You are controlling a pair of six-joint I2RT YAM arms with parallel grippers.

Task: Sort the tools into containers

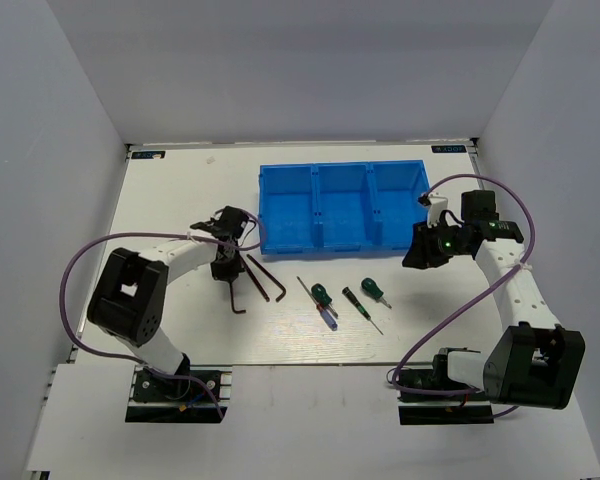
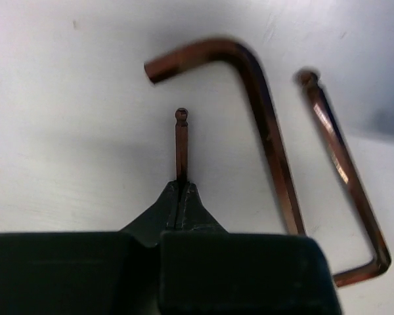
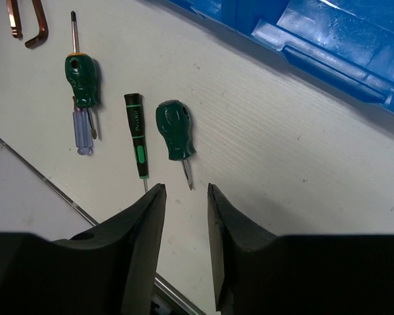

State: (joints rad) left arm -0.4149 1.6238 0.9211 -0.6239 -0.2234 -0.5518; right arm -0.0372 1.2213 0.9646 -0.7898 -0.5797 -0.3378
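Both arm bases sit at the near edge of the table (image 1: 180, 190) in the overhead view. The left arm folds at its elbow and reaches forward and inward, wrist turned down, so the left gripper (image 1: 230, 283) points at the tabletop in front of the blue tray's (image 1: 340, 166) left corner. The right arm runs up the right side and bends inward, with the right gripper (image 1: 417, 257) just off the tray's right end.

From the left wrist, the jaws are pressed together on a slim ball-tipped key (image 2: 181, 144) that juts past their tips. A thick L-shaped key (image 2: 269, 131) and a thinner L-shaped key (image 2: 345, 177) lie to its right on the table.

From the right wrist, the fingers (image 3: 148, 216) stand a modest gap apart, holding nothing, above bare table. Just beyond lie a stubby green screwdriver (image 3: 175, 129) and a slim black-and-green screwdriver (image 3: 136, 131). Farther left, a second green screwdriver (image 3: 82, 79) overlaps a blue-handled screwdriver (image 3: 83, 131).
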